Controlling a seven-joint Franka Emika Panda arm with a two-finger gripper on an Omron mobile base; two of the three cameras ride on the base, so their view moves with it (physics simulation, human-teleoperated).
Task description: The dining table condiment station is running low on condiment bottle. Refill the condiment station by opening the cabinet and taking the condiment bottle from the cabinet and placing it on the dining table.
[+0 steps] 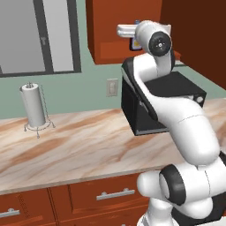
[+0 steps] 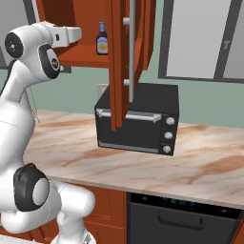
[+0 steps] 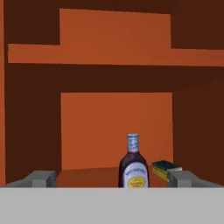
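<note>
1. Gripper (image 3: 111, 178) fingers stand spread wide with nothing between them, aimed into the open cabinet (image 2: 86, 52).
2. Upright on the lower shelf stands the condiment bottle (image 3: 133, 164), dark with a pale cap.
3. Just beside it lies a yellow-and-green block (image 3: 166, 168), possibly a sponge.
4. Below sits a black toaster oven (image 2: 140, 124) on the marble counter (image 2: 200, 167).

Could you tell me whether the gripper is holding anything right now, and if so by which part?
Nothing is held: the gripper is open, its fingertips apart, short of the small dark bottle with a pale cap on the cabinet shelf.
</note>
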